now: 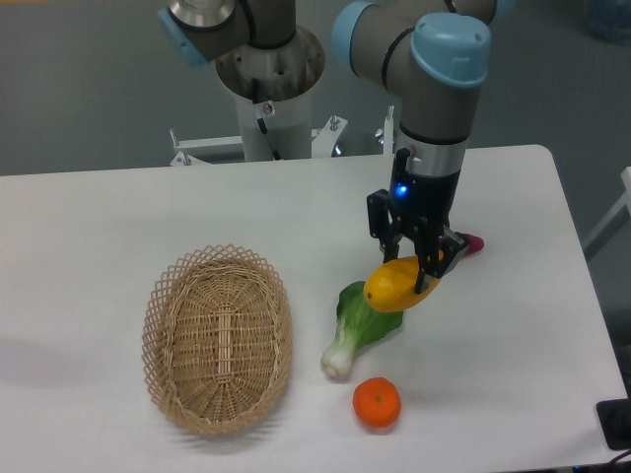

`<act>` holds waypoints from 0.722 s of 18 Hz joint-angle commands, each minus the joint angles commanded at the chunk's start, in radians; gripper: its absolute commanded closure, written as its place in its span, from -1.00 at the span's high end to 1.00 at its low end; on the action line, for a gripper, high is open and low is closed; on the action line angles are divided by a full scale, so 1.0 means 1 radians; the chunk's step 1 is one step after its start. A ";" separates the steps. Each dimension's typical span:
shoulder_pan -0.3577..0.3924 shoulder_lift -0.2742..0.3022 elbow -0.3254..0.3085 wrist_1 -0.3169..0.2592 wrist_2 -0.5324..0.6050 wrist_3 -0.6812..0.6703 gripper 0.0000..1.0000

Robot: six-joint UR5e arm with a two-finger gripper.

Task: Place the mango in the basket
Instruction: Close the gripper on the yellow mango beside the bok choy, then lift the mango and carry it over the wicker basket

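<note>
The mango [396, 286] is smooth and yellow-orange, held in my gripper [412, 268], which is shut on it right of the table's middle. The mango hangs well above a green leafy vegetable. The basket [217, 338] is an oval tan wicker one with a lacy rim. It stands at the front left, well to the left of the gripper, and nothing lies in it.
A bok choy [355, 326] lies under the mango. A round orange [377, 403] sits near the front edge. A purple-red sweet potato [471, 243] shows partly behind the gripper. The arm's base [268, 89] stands at the back. A dark object [616, 422] sits at the right front corner.
</note>
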 joint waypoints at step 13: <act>-0.086 0.023 -0.071 0.008 0.003 -0.161 0.00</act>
